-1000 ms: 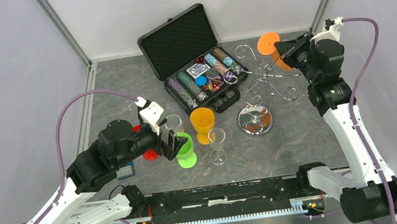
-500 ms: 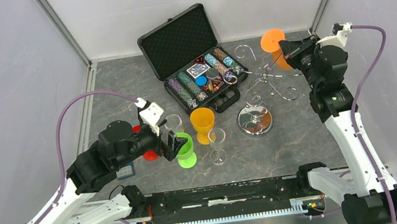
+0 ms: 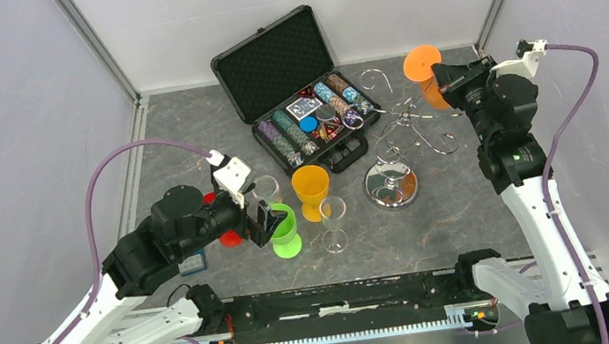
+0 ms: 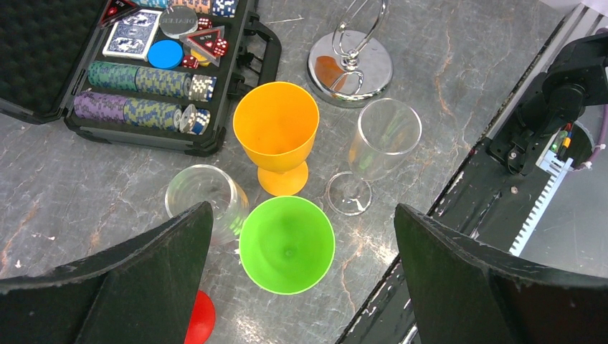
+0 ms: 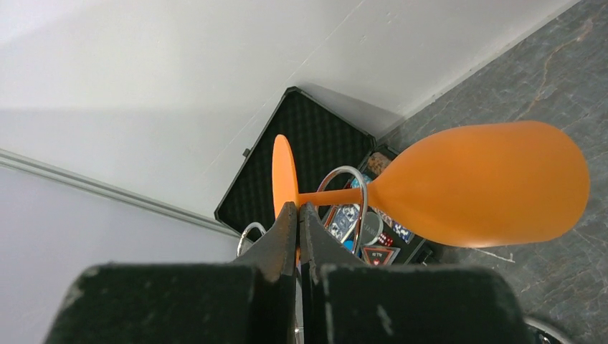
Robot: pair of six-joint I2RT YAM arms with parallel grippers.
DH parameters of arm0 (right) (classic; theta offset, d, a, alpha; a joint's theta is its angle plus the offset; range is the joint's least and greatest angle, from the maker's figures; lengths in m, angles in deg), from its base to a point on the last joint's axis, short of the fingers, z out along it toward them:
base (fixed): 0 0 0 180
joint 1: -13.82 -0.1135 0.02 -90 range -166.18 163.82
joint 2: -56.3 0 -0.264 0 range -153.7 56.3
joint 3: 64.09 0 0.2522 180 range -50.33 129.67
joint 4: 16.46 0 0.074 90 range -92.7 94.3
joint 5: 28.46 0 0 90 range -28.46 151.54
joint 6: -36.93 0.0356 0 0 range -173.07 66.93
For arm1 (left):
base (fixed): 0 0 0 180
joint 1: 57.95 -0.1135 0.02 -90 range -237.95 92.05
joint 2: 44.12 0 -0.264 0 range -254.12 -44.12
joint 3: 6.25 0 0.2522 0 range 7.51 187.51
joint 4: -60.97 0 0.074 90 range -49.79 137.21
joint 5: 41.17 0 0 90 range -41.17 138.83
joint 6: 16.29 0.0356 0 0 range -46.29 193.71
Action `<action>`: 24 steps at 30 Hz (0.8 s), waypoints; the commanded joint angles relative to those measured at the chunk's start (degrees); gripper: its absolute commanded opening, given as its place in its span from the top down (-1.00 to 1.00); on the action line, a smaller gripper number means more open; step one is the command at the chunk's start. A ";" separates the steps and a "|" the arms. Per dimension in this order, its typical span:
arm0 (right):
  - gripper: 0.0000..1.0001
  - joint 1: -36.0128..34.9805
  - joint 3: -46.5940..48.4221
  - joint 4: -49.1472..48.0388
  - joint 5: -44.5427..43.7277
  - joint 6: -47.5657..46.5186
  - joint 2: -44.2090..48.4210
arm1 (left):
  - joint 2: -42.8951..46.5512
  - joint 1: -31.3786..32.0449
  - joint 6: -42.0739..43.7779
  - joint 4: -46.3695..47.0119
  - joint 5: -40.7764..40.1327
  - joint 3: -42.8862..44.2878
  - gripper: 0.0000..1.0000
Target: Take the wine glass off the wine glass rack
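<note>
The orange wine glass (image 3: 422, 61) hangs upside down in the air at the back right, above the curled arms of the chrome wine glass rack (image 3: 390, 186). My right gripper (image 3: 442, 79) is shut on the edge of its round foot. In the right wrist view the jaws of that gripper (image 5: 297, 209) pinch the foot disc, the orange bowl (image 5: 487, 186) points right, and the stem runs through a chrome hook loop (image 5: 363, 188). My left gripper (image 3: 268, 223) hangs open over a green glass (image 4: 287, 244), holding nothing.
An open black chip case (image 3: 299, 92) stands behind the rack's mirrored base (image 4: 350, 68). A yellow-orange goblet (image 3: 311, 184), a clear wine glass (image 3: 332, 213), a clear tumbler (image 4: 201, 197) and a red glass foot (image 4: 199, 319) crowd the left gripper. The black front rail (image 3: 344, 300) runs below.
My right gripper stayed shut on the orange glass's foot and shifted a little to the right, carrying the glass with it. The left arm has not moved.
</note>
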 commanded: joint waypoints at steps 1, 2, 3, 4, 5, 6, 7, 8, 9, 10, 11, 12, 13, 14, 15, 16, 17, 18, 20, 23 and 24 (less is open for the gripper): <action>1.00 0.13 0.08 -0.65 3.28 2.12 1.64 | 0.30 0.36 2.55 3.40 -0.99 -0.09 -1.00; 1.00 0.14 -0.35 -1.04 4.04 2.98 2.08 | 0.32 0.36 2.59 3.51 -1.05 -0.11 -1.00; 1.00 0.10 -1.07 -1.76 5.46 3.82 2.62 | 0.22 0.36 2.52 3.57 -1.08 -0.09 -1.00; 1.00 0.05 -1.76 -2.90 6.57 4.76 3.03 | 0.24 0.36 2.59 3.49 -1.11 -0.09 -1.00; 1.00 0.11 -1.87 -3.27 7.56 5.37 3.26 | 0.17 0.36 2.54 3.57 -1.16 -0.12 -1.00; 1.00 0.07 -1.85 -3.67 8.52 5.96 3.27 | 0.16 0.36 2.53 3.68 -1.16 -0.10 -1.00; 1.00 0.13 -1.81 -3.93 9.51 6.56 3.38 | 0.08 0.36 2.52 3.75 -1.15 -0.09 -1.00; 1.00 0.13 -1.85 -4.55 10.17 7.22 3.48 | -0.02 0.36 2.45 3.76 -1.16 -0.09 -1.00; 1.00 0.14 -1.86 -5.13 10.65 7.51 3.60 | -0.03 0.36 2.50 3.83 -1.19 -0.08 -1.00; 1.00 0.15 -1.81 -5.34 10.92 7.77 3.81 | -0.07 0.36 2.37 3.84 -1.17 -0.09 -1.00; 1.00 0.18 -1.93 -5.84 10.90 8.03 3.92 | -0.09 0.36 2.39 3.84 -1.23 -0.09 -1.00; 1.00 0.13 -2.16 -6.10 10.86 8.22 4.03 | -0.20 0.36 2.33 3.84 -1.18 -0.09 -1.00; 1.00 0.14 -2.40 -7.84 11.16 8.65 3.99 | -0.22 0.36 2.28 3.85 -1.19 -0.09 -1.00; 1.00 0.12 -2.61 -8.93 11.84 9.25 3.84 | -0.20 0.36 2.20 3.88 -1.23 -0.01 -1.00; 1.00 0.17 -2.89 -9.91 12.76 9.93 3.44 | -0.18 0.36 2.20 3.82 -1.25 0.00 -1.00; 1.00 0.13 -3.27 -11.42 14.50 11.16 3.05 | -0.09 0.36 2.13 3.84 -1.26 0.02 -1.00; 1.00 0.12 -3.70 -12.90 16.21 12.64 2.77 | 0.02 0.36 2.16 3.84 -1.33 0.09 -1.00; 1.00 0.12 -4.23 -14.73 17.16 13.74 2.38 | 0.22 0.36 2.04 3.92 -1.46 0.09 -1.00; 1.00 0.12 -4.98 -17.59 18.66 15.72 1.84 | 0.46 0.36 1.88 4.01 -1.62 0.09 -1.00; 1.00 0.13 -5.13 -20.59 19.78 16.99 0.91 | 0.78 0.35 1.71 4.28 -1.83 0.09 -1.00; 1.00 0.16 -5.22 -22.41 20.12 17.18 0.54 | 0.86 0.36 1.62 4.37 -1.86 0.09 -1.00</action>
